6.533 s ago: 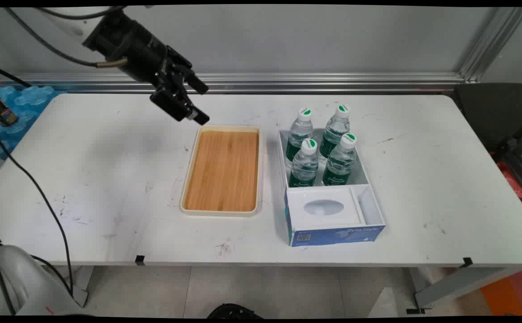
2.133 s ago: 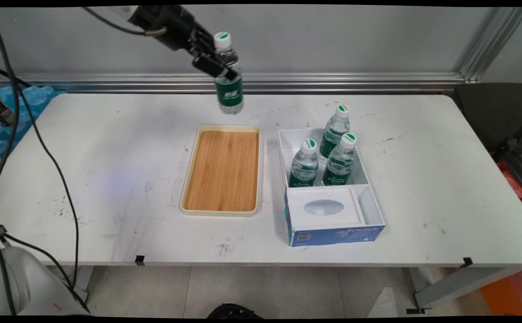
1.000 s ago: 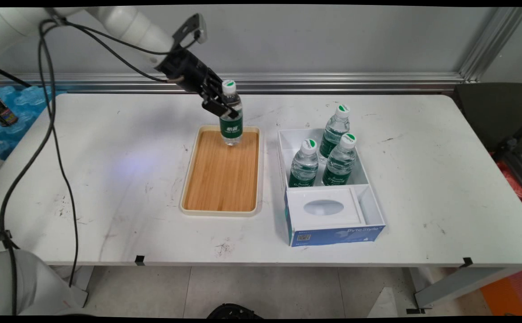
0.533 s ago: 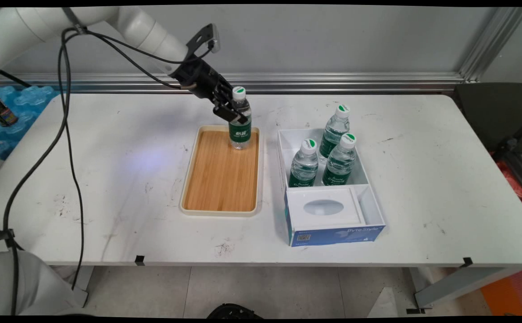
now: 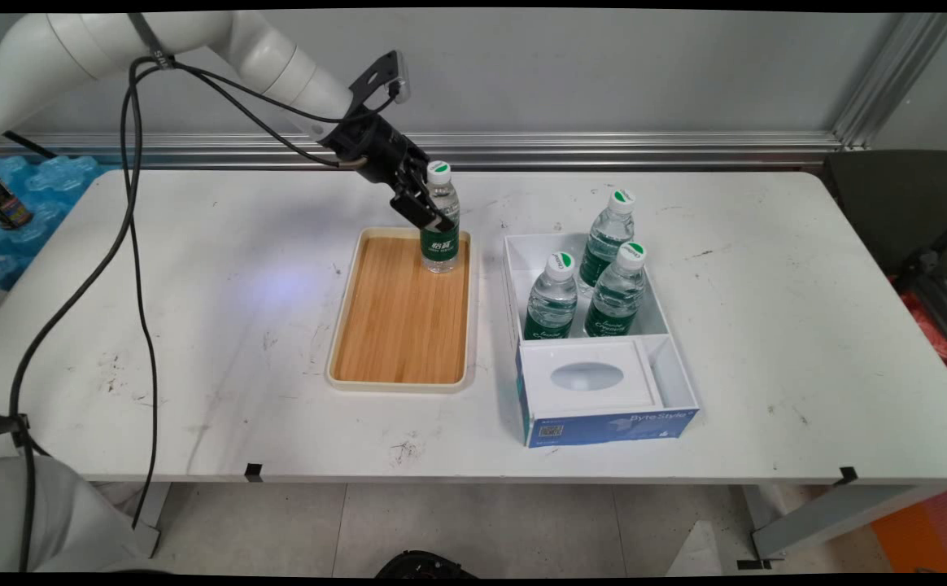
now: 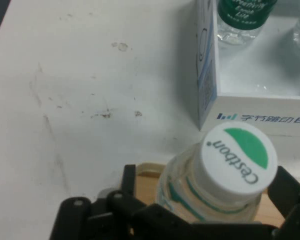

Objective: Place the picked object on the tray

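Note:
My gripper (image 5: 433, 210) is open around a clear water bottle (image 5: 440, 231) with a green label and a white cap. The bottle stands upright with its base at the far right corner of the wooden tray (image 5: 384, 325). In the hand view the bottle's cap (image 6: 238, 158) fills the lower right, the black fingers (image 6: 290, 190) flank it, and the tray's rim (image 6: 150, 167) shows just behind. To the right, the white box (image 5: 669, 342) holds three more bottles (image 5: 551, 295) in its far compartment.
The box's near part has a white insert with an oval hollow (image 5: 586, 376). In the hand view the box's corner (image 6: 206, 100) stands close beyond the cap. Blue packaging (image 5: 26, 203) lies off the table's left edge. Black cables (image 5: 132, 244) hang from the arm.
The gripper took the far left bottle out of the box, carried it high to the left, then lowered it onto the tray's far end, drifting slightly right and down in the last second.

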